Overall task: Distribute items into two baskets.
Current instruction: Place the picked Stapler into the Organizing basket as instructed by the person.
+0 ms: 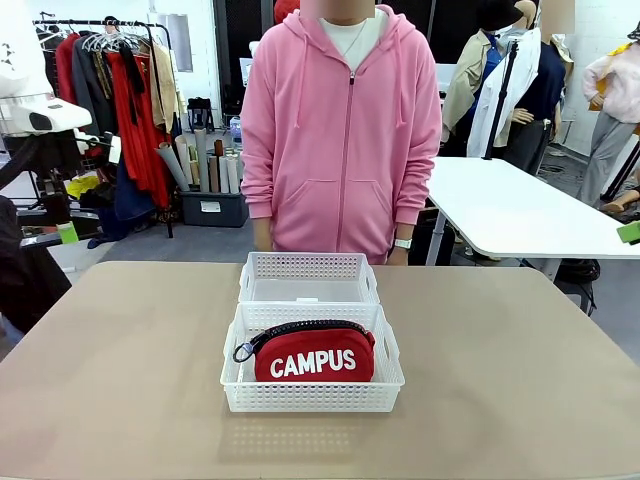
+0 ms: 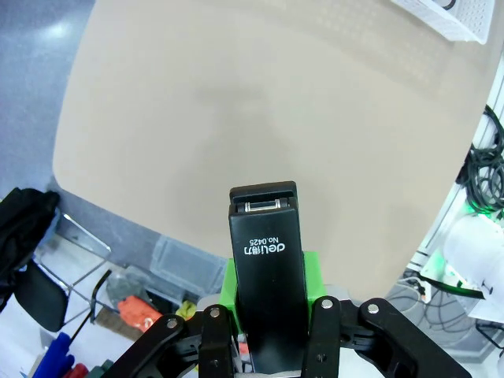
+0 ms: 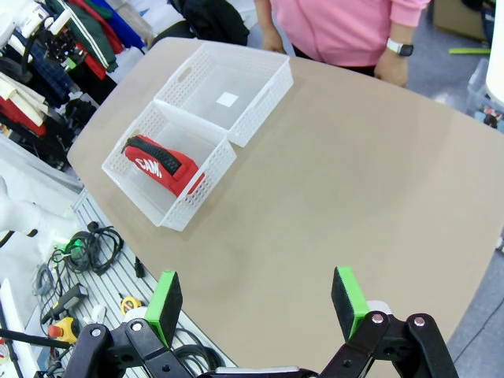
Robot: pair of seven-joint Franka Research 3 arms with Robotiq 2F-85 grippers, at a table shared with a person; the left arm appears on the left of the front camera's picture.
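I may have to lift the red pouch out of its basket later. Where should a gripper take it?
Probably from above, across the zipper ridge: the red pouch stands on its long edge in the near basket, zipper up, walls blocking its sides.

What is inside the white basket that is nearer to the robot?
The near basket holds the red pouch, standing on its edge with "CAMPUS" facing the robot. The pouch hides the floor under and behind it in the front view. The far basket has only a white label.
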